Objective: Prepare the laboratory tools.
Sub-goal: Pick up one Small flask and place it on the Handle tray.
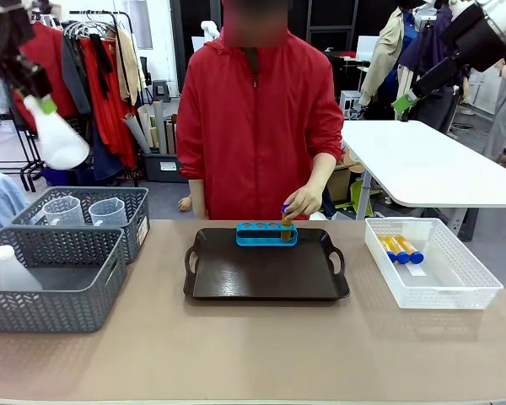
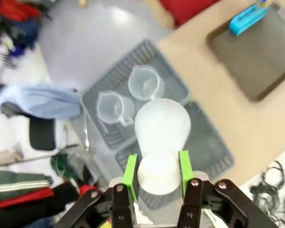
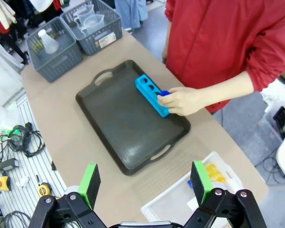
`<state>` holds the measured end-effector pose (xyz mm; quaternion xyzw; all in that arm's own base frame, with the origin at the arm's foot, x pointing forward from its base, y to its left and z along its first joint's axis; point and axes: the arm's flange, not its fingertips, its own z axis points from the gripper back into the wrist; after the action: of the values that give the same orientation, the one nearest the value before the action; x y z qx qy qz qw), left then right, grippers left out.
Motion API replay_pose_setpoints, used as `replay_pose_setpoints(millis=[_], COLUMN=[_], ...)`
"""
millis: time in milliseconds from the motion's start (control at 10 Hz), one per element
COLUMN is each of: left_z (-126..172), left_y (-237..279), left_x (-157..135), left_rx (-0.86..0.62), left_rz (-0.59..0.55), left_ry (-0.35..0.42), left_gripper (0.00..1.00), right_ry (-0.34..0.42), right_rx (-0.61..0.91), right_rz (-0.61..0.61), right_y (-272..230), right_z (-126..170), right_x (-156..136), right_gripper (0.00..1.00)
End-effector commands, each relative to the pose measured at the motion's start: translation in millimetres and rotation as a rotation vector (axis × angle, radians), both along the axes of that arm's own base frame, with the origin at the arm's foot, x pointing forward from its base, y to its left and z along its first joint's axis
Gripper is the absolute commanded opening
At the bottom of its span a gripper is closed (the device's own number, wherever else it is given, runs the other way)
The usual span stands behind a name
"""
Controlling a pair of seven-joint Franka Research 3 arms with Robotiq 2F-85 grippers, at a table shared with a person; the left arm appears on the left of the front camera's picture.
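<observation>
Green pads [image 2: 131,173] of the left hand [image 2: 157,160] are clamped on the neck of a translucent white conical flask [image 2: 162,124], which hangs in the air above the grey baskets [image 1: 110,270] at the table's [image 1: 253,346] left end. The right hand [image 3: 145,176] hovers high over the table, wide open and empty. Below it, on the dark tray [image 1: 261,274], the person's hand [image 1: 304,201] holds a blue-capped test tube [image 1: 286,226] in the blue rack [image 1: 257,234].

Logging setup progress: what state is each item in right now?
left gripper: shut on flask, held aloft by its neck
right gripper: open, empty
blue rack: on tray, three holes empty
test tube: upright in end hole, hand on it
spare tubes: capped, lying flat
jugs: upright, empty
</observation>
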<state>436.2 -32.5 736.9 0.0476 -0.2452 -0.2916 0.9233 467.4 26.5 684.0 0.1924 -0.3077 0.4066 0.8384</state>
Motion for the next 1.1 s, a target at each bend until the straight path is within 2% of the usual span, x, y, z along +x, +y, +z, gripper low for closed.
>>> replay_pose_setpoints(millis=[0, 200, 300, 800, 900, 1000], left_z=[24.4, 43.2, 27.2, 27.2, 30.5, 30.5], left_y=[-9.5, -31.9, -23.5, -23.5, -21.3, -41.3], left_x=[14.8, 17.7, 7.9, 7.9, 14.2, 30.4], left_rx=[-0.014, -0.02, -0.007, -0.007, -0.011, -0.002], left_rz=[-0.109, -0.186, -0.098, -0.098, -0.106, -0.138], left_ry=[0.012, 0.0, -0.016, -0.016, -0.004, 0.046], left_gripper=[0.0, 0.0, 0.0, 0.0, 0.0, 0.0], right_ry=[-0.004, -0.004, -0.004, -0.004, -0.004, -0.004], right_rx=[0.002, 0.002, 0.002, 0.002, 0.002, 0.002], right_rz=[0.006, 0.006, 0.006, 0.006, 0.006, 0.006], right_y=[0.2, 0.2, 0.2, 0.2, 0.2, 0.2], right_z=[1.4, 1.4, 1.4, 1.4, 1.4, 1.4], right_x=[-1.4, -1.4, -1.4, -1.4, -1.4, -1.4], right_gripper=[1.0, 1.0, 1.0, 1.0, 1.0, 1.0])
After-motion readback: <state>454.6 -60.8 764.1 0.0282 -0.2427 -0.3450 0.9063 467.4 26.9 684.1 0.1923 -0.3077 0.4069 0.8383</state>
